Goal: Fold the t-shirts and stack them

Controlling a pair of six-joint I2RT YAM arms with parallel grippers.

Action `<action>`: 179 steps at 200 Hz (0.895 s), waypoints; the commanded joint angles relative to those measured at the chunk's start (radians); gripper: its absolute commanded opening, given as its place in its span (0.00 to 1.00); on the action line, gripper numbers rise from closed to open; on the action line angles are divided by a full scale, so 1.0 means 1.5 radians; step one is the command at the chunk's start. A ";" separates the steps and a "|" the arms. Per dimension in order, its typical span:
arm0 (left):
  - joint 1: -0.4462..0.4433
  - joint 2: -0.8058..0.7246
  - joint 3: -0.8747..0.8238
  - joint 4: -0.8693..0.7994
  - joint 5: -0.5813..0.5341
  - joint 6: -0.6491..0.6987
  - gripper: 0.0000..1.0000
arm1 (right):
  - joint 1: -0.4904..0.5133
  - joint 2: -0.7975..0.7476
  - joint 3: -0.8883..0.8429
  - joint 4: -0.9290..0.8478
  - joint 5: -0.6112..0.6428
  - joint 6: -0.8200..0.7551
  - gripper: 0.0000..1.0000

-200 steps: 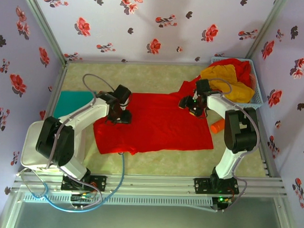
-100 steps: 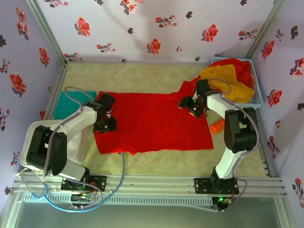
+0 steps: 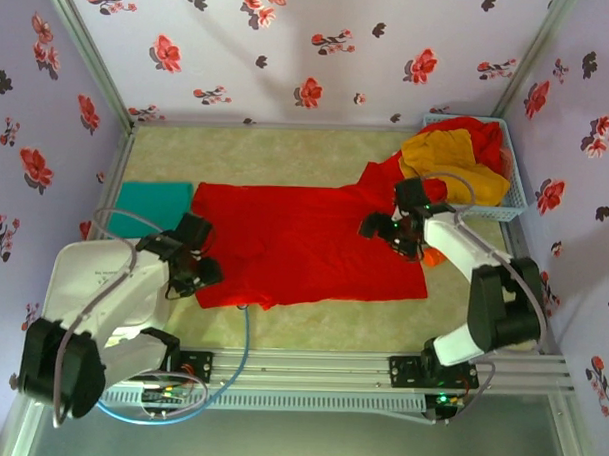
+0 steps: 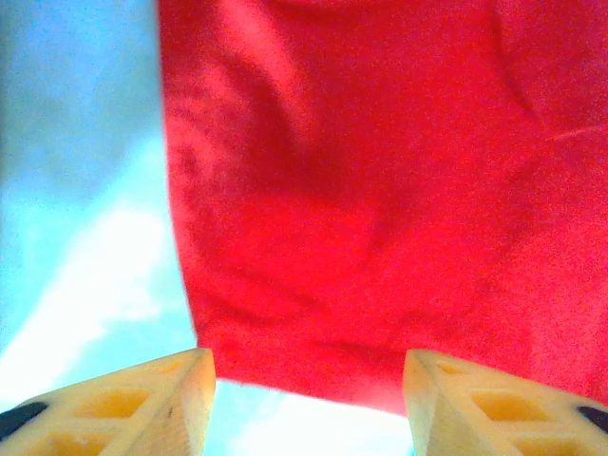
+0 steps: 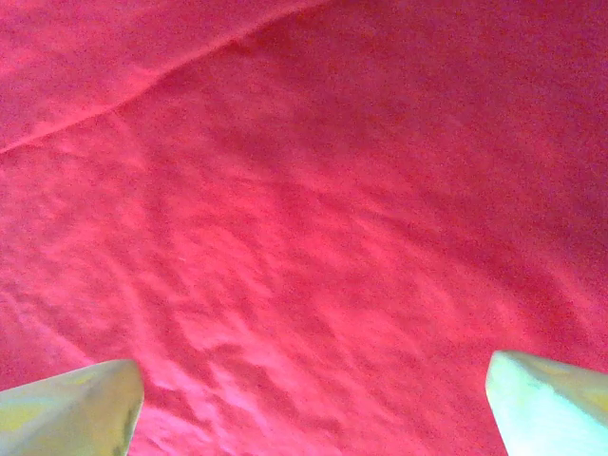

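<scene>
Missing the hem: left gripper [image 4: 309, 380] moves with fingers parted at the red shirt's [image 3: 304, 248] 7 o'clock corner; closing short would catch bare table [image 3: 237, 151].
Pinching extra layers: right gripper [image 5: 313, 404], spread wide and empty, hangs over the shirt's 3 o'clock side.
Left arm: elbow out at 8 o'clock, forearm low.
Right arm: reaching toward 10 o'clock.
Teal shirt [image 3: 150, 208]: folded, 9 o'clock.

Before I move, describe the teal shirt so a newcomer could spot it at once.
Start at the pale table mat and go to its left edge. Left of the red t-shirt spread flat lies the teal t-shirt. It alone is green and a small neat rectangle; its red neighbour sprawls wide.
</scene>
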 commanded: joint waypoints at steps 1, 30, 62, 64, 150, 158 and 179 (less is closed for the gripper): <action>0.001 -0.067 -0.052 -0.076 0.030 -0.103 0.55 | -0.002 -0.045 -0.031 -0.068 0.063 0.049 0.94; -0.008 -0.180 -0.111 -0.118 0.040 -0.190 0.55 | -0.005 -0.092 -0.065 -0.119 0.120 0.089 0.88; -0.016 -0.248 -0.160 -0.103 0.040 -0.246 0.55 | -0.050 -0.164 -0.126 -0.113 0.135 0.133 0.85; -0.017 -0.249 -0.162 -0.099 0.040 -0.248 0.55 | -0.053 -0.168 -0.129 -0.112 0.134 0.136 0.84; -0.019 -0.153 -0.200 0.106 0.019 -0.263 0.55 | -0.094 -0.191 -0.220 -0.076 0.123 0.167 0.72; -0.019 -0.145 -0.201 0.112 0.013 -0.261 0.54 | -0.094 -0.190 -0.225 -0.073 0.120 0.167 0.71; -0.019 -0.135 -0.204 0.128 0.000 -0.257 0.51 | -0.094 -0.183 -0.232 -0.062 0.116 0.168 0.68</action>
